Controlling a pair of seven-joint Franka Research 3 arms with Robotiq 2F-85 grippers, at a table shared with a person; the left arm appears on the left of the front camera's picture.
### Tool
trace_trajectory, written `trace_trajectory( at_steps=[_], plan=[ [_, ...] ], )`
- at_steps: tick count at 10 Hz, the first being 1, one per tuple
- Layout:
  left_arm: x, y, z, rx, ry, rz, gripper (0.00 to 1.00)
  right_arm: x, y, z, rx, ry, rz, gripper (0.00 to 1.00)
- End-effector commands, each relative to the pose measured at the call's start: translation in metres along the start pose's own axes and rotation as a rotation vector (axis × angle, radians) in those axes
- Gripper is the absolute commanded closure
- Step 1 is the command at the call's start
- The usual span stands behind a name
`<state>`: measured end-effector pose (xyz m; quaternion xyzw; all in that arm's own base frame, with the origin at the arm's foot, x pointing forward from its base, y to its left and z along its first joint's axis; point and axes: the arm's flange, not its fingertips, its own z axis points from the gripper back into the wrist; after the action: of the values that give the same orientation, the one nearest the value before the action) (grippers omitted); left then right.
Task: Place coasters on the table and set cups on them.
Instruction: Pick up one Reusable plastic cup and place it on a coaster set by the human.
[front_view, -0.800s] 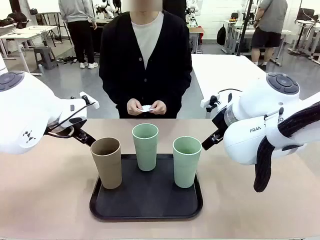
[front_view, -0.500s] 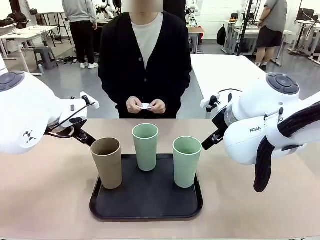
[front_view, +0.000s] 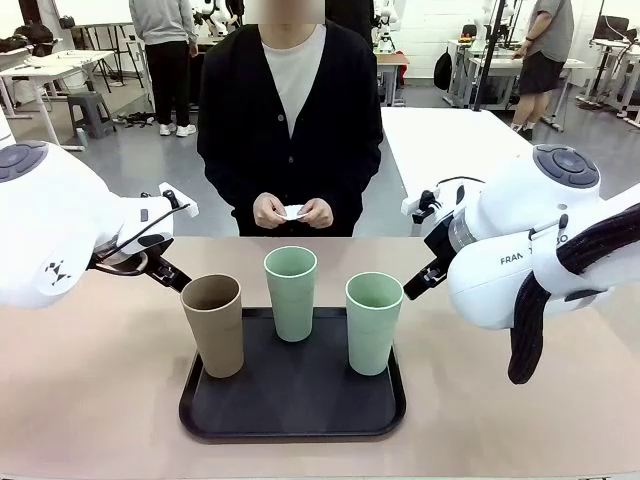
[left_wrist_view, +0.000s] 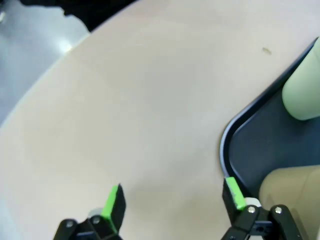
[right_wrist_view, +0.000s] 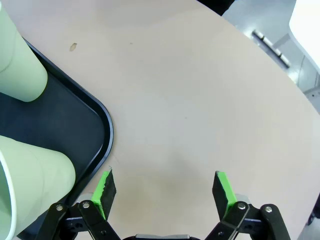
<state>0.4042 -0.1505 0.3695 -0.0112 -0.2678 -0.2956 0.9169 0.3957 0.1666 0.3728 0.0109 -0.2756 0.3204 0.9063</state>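
- Tan cup (front_view: 213, 325) stands at the black tray's (front_view: 290, 405) 9 o'clock, one mint cup (front_view: 291, 293) at 12, second mint cup (front_view: 373, 322) at 3.
- Person's hands (front_view: 268, 212), at the table's (front_view: 100, 400) 12 o'clock, hold a white coaster (front_view: 292, 213).
- Left gripper (left_wrist_view: 173, 189) and right gripper (right_wrist_view: 163, 175): jaws apart, empty.

I'm looking into an open lab hall: grey floor (front_view: 130, 170), rows of white worktables (front_view: 455, 150), people (front_view: 540, 60) standing at benches behind.

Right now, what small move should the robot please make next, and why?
Probably ease the open left hand toward the brown cup beside it, ready to grasp. It and both green cups stand on the tray, and the coaster is in the person's hands, not on the table.
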Motion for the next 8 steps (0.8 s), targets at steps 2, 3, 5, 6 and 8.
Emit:
trace_trajectory(
  at_steps=[2,3,5,6,8],
  plan=[
    [0.000,0.000,0.000,0.000,0.000,0.000,0.00,0.000,0.000,0.001,-0.001,-0.003,0.000,0.00],
    [0.000,0.000,0.000,0.000,0.000,0.000,0.00,0.000,0.000,0.001,-0.001,-0.003,0.000,0.00],
    [0.000,0.000,0.000,0.000,0.000,0.000,0.00,0.000,0.000,0.001,-0.001,-0.003,0.000,0.00],
    [0.000,0.000,0.000,0.000,0.000,0.000,0.00,0.000,0.000,0.001,-0.001,-0.003,0.000,0.00],
    [0.005,0.002,0.023,0.040,-0.018,0.019,0.00,0.008,0.005,0.014,-0.029,0.014,0.003,0.00]
  ],
)
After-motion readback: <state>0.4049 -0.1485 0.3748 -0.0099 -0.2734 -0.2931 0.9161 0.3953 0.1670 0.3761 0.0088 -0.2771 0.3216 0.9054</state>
